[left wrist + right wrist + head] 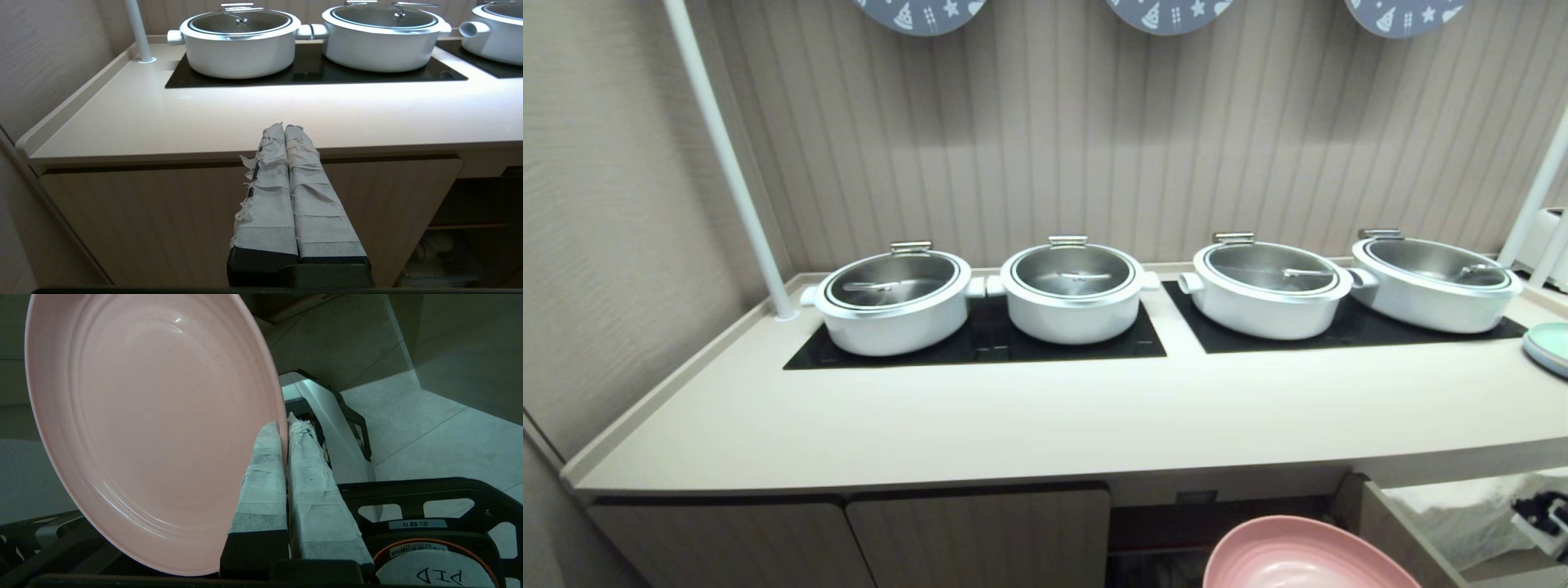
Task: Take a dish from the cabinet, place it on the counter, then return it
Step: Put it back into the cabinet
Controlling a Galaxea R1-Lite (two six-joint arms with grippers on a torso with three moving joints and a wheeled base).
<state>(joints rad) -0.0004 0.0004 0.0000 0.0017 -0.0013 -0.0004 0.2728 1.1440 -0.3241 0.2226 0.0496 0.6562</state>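
**Pink plate gripped by right hand, below bench edge**

Right hand (pixel 284 424): taped fingers (pixel 261 477) clenched on rim of pink plate (pixel 155 428), one finger on the concave face, the other behind the rim. Plate tilted steeply on edge as seen from the right wrist, extending away from the fingers to one side. Behind the hand: grey floor (pixel 429 428) and part of the robot's base.

Head view: only the upper arc of the plate (pixel 1298 555) visible at lower frame edge, below and in front of the bench (pixel 1045 416), not touching it. Open cabinet bay (pixel 1217 531) just behind the plate; closed doors (pixel 980 539) alongside, under the bench.

Left hand (pixel 284 127): taped fingers pressed together, nothing between them; held level in front of a closed door below the bench front edge, well apart from the plate.

On bench: four white lidded pots (pixel 894 302) on black hob panels (pixel 980 339); pale blue-green stacked plates (pixel 1550 347) at far right end; white pole (pixel 727 155) standing near the back left corner.
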